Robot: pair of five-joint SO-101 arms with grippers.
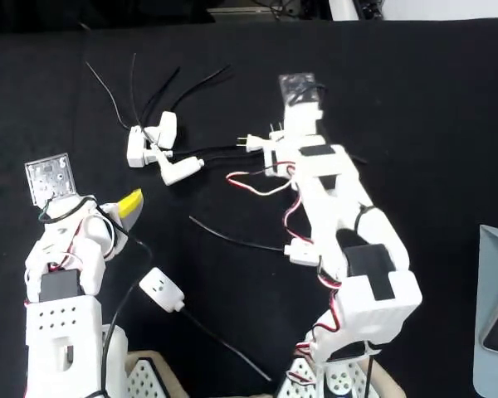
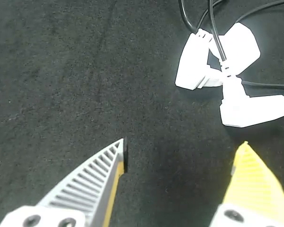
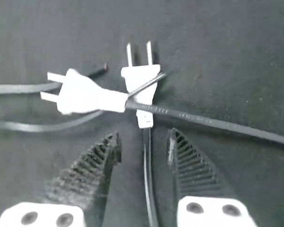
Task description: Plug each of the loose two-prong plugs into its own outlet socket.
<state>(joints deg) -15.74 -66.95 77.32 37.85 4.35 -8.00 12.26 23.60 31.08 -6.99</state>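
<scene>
Right gripper [image 3: 143,142]: fingers narrowly apart astride a cord [image 3: 146,179], just behind one plug [image 3: 141,80], gripping nothing
Left gripper [image 2: 184,143]: fingers spread wide, empty, near the socket cluster [image 2: 217,61]
Lone socket [image 1: 161,290]: unfilled, by the left arm [image 1: 66,274]
Other plug [image 3: 83,92]: loose, touching the first (so, by my reckoning, the plugging-in is all yet to do)

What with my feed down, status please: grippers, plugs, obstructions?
Left gripper open, short of white socket cluster. Right gripper open, straddling black cord of white two-prong plug. Cord of second white plug lies across it.
</scene>
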